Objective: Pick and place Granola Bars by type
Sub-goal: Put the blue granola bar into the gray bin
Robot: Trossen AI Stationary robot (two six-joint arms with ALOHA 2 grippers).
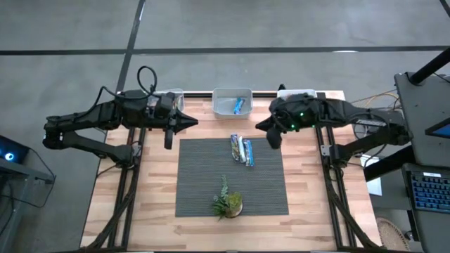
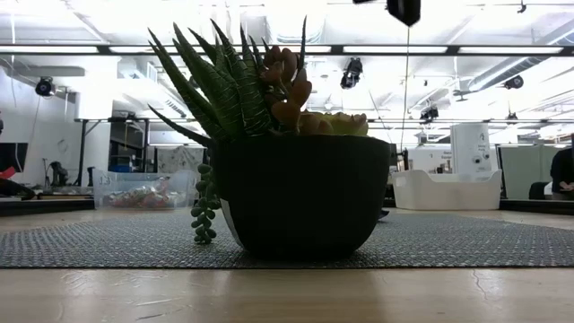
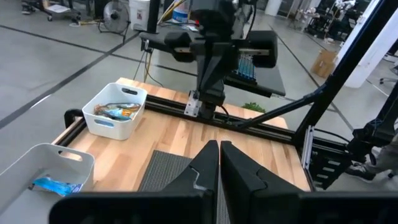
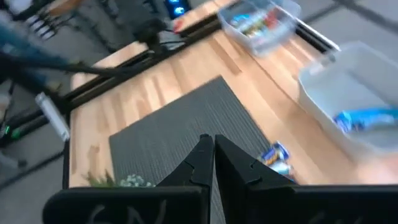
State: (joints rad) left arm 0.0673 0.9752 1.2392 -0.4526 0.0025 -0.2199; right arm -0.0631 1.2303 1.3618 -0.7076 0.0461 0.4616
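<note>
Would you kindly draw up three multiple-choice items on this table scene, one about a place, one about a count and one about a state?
1. Where does the potted plant stand?
A. On the grey mat, near its front edge
B. Inside the white bin
C. On bare wood beside the left arm

2. How many granola bars lie loose on the mat?
A. None
B. Three
C. Six

3. How do the jaws of the left gripper and right gripper stand?
A. Both wide open
B. Both shut and holding nothing
C. Each clamped on a bar

Answers:
1. A, since the high view shows the plant on the mat, away from the bins.
2. B, since three bars lie side by side near the mat's far edge.
3. B, since each wrist view shows the dark fingers pressed together with nothing between them.
</note>
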